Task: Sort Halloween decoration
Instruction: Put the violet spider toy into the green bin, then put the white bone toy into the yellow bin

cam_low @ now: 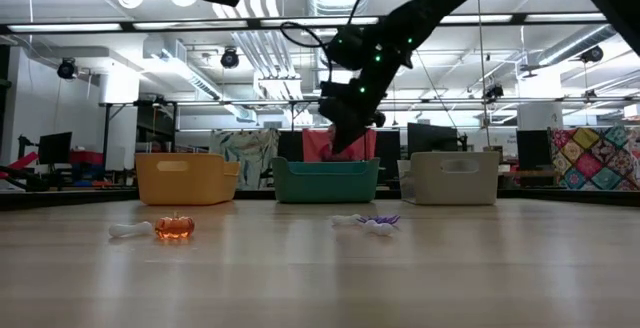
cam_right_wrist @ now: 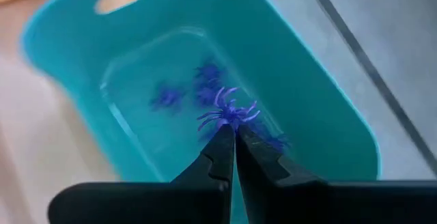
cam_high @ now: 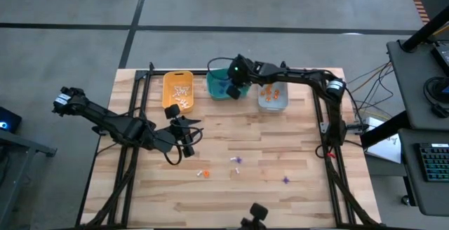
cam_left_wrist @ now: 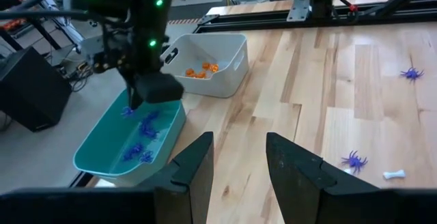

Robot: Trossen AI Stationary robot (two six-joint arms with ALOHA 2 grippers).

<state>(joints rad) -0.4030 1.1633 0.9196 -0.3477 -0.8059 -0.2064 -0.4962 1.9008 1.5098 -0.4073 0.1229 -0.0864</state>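
Note:
My right gripper (cam_right_wrist: pixel 234 134) hangs over the teal bin (cam_high: pixel 222 85) at the far middle, shut on a purple spider (cam_right_wrist: pixel 229 113). Several more purple spiders (cam_right_wrist: pixel 205 80) lie on the bin's floor. On the table lie loose trinkets: an orange pumpkin (cam_low: pixel 175 226), a white bone (cam_low: pixel 130 230), purple spiders (cam_left_wrist: pixel 354 160) (cam_left_wrist: pixel 412 73) and another bone (cam_left_wrist: pixel 394 175). My left gripper (cam_left_wrist: pixel 239 145) waits open above the table's left middle (cam_high: pixel 185 133), touching nothing. My right gripper pinches the purple spider by its body (cam_right_wrist: pixel 231 120) between its two fingertips. The fingers slant down from above. The spider's legs spread out beyond the tips, and it hangs clear above the floor of the teal bin.
A yellow bin (cam_high: pixel 178 91) with white pieces stands left of the teal one, a grey bin (cam_high: pixel 273 95) with orange pieces right of it. Both bins sit along the far edge. A black frame (cam_high: pixel 324 128) borders the table.

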